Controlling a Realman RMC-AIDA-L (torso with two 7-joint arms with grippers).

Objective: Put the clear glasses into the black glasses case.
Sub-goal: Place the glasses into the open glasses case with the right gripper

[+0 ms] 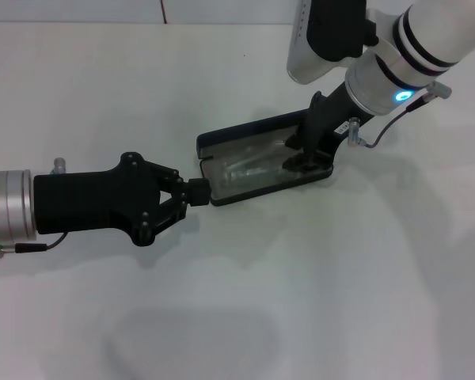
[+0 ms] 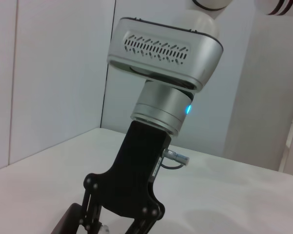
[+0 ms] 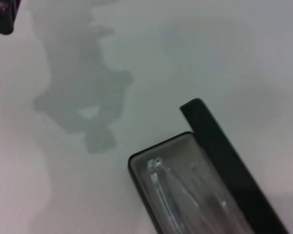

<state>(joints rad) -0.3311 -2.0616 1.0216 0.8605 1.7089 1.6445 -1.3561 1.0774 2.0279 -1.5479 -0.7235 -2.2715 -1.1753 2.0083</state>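
Nearest, the left gripper is closed in the air beside the near end of the black case. Glasses already lie inside, so the right gripper, whose jaws are opening, should withdraw straight up without dragging them.

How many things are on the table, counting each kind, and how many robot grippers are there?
Clear glasses: 1
Black glasses case: 1
Grippers: 2, the left gripper at the case's end and the right gripper over the case
Total: 4
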